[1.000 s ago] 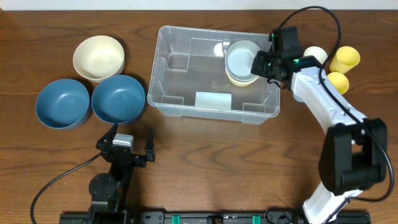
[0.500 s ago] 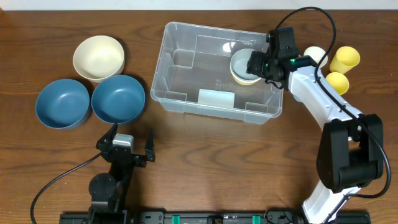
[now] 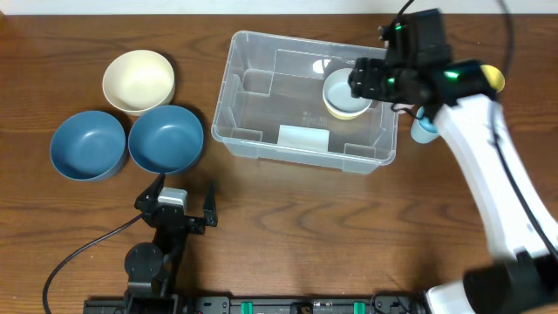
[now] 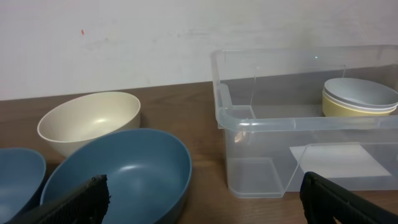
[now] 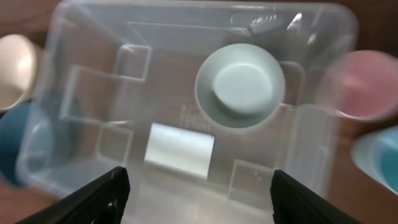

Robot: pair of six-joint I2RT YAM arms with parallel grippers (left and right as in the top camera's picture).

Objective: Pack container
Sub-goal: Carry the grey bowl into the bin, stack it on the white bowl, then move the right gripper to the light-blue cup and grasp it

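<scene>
Left jaws and right jaws gape empty; 2 stacked bowls [image 3: 346, 93] sit in the container [image 3: 261, 109].

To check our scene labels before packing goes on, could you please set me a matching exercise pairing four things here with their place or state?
Things:
A. cream bowl
B. stack of pale bowls
C. two blue bowls
D. left end effector

Places or states:
1. open, holding nothing
2. inside the container, at its right end
3. side by side on the table, left of the container
4. alone on the table, behind the blue pair

Pairs: A-4, B-2, C-3, D-1
</scene>
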